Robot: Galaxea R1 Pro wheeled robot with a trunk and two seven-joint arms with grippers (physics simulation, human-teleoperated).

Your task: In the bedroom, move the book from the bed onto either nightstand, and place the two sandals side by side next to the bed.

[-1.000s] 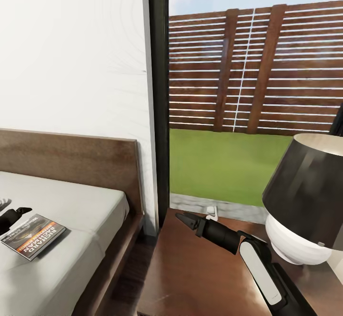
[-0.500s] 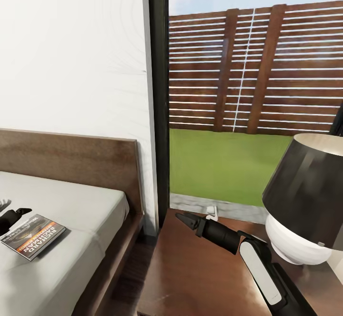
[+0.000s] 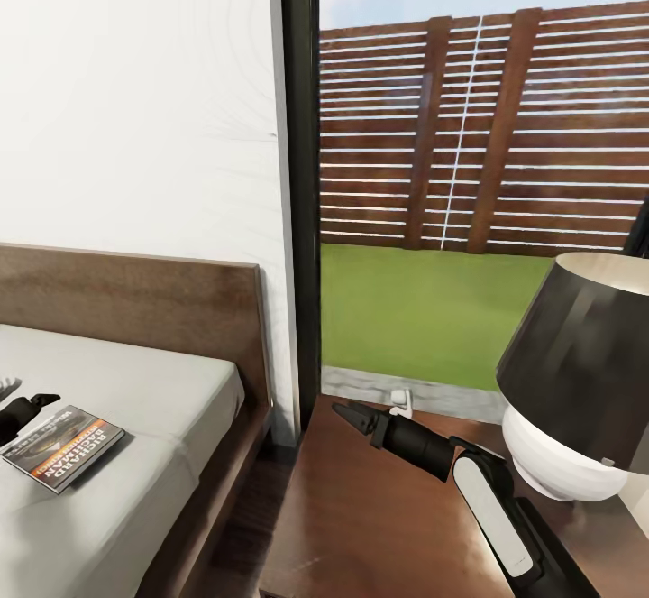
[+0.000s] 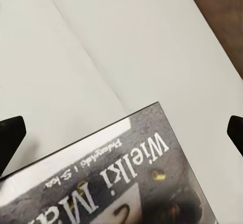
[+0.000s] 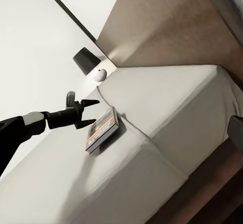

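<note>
The book (image 3: 63, 446) lies flat on the light-grey mattress of the bed (image 3: 153, 381), near its edge. My left gripper (image 3: 27, 407) sits at the book's far corner, open. In the left wrist view its fingertips (image 4: 10, 135) stand wide apart on either side of the book (image 4: 116, 178), just above the cover. The right wrist view shows the left gripper (image 5: 90, 112) open at the book (image 5: 104, 128). My right gripper (image 3: 353, 418) hovers open over the dark-brown nightstand (image 3: 361, 526), holding nothing. The sandals are out of view.
A lamp (image 3: 577, 372) with a black shade and white base stands on the nightstand's right side, close to my right arm. The headboard (image 3: 135, 300) backs onto a white wall. Beside it a tall window (image 3: 469, 174) shows fence and grass. A second lamp (image 5: 87, 61) stands beyond the bed.
</note>
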